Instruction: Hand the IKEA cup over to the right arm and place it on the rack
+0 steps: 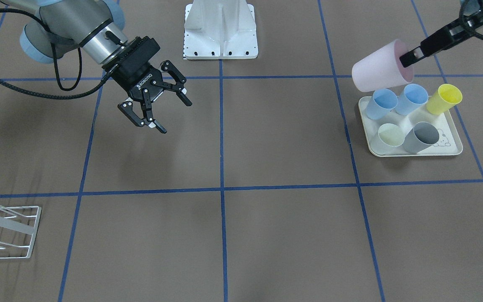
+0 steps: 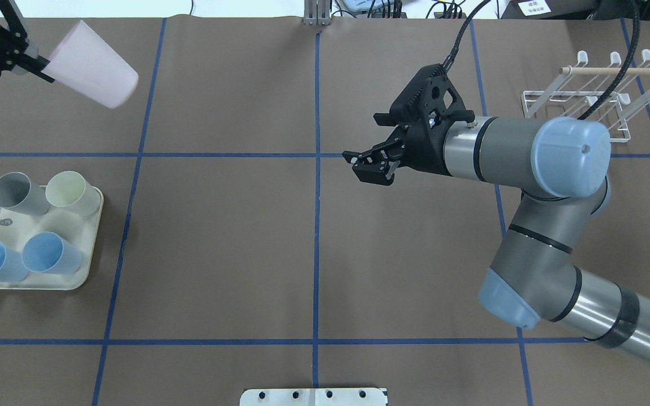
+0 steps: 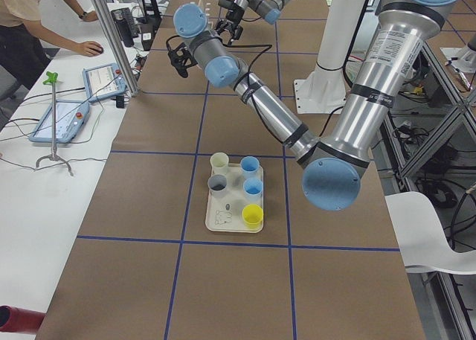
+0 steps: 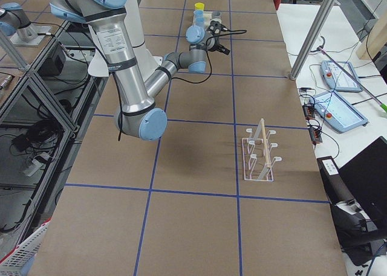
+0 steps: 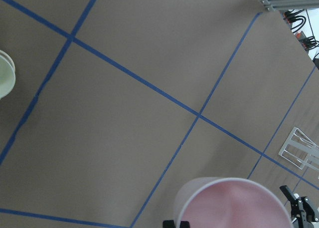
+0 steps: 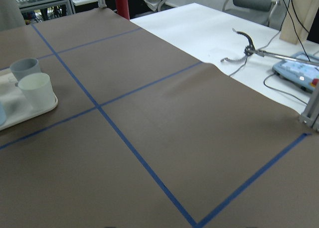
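Note:
The IKEA cup [image 1: 379, 71] is pale pink and hangs tilted in the air above the far end of the tray, its mouth toward the left arm. My left gripper [image 1: 410, 58] is shut on its rim, one finger inside the mouth. The overhead view shows the cup [image 2: 93, 70] and left gripper [image 2: 42, 66] at the top left. The cup's mouth [image 5: 234, 204] fills the bottom of the left wrist view. The right arm's gripper [image 1: 176, 117] hovers open and empty over mid-table, also visible from overhead as the right gripper [image 2: 371, 166]. The white wire rack [image 1: 6, 228] with its wooden dowel stands at the table's far right.
A cream rabbit-print tray [image 1: 455, 149] holds two blue cups [image 1: 382, 104], a yellow cup [image 1: 443, 99], a pale green cup [image 1: 390, 135] and a grey cup [image 1: 422, 136]. The white robot base [image 1: 220, 29] sits at the table's edge. A side table with pendants [image 3: 67, 117] runs alongside, with a person there.

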Tool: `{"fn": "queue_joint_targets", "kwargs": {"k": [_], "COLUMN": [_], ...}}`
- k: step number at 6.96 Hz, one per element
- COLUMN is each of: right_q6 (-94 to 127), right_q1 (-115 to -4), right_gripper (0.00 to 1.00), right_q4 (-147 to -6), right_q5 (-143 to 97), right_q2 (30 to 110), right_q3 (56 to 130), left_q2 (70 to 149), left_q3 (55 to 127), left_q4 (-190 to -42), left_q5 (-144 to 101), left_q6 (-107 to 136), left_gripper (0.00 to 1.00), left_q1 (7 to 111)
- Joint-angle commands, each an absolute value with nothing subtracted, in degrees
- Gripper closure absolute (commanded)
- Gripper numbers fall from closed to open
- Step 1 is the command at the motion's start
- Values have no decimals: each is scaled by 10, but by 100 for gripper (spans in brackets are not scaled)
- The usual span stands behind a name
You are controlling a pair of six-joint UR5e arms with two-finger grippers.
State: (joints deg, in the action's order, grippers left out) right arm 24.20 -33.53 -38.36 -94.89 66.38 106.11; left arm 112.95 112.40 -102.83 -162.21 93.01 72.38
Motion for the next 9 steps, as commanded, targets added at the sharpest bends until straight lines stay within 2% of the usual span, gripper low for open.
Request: {"fn": "queue_joint_targets", "kwargs": {"k": [1, 3, 5, 9], "right_q6": [205, 173, 171, 153], "right_q1": [-285, -246, -232, -231], "right_gripper": [9, 9, 9, 9], "right_q4": [-306, -198, -30, -7], "right_q5": [-876, -824, -783, -774], "right_q2": [664, 670, 665, 661], "right_q3": [1060, 1031, 950, 947], "left_q2": [1169, 1220, 1226, 1277], "left_q3": [1124, 1123, 1122, 1119], "left_q4": [-1046, -1049, -1091, -1101], "left_q5": [-1555, -1531, -1474, -1332], "left_q6": [998, 1079, 1123, 1190], "left_gripper": [100, 100, 100, 100], "left_q1": [656, 626, 571, 453]}}
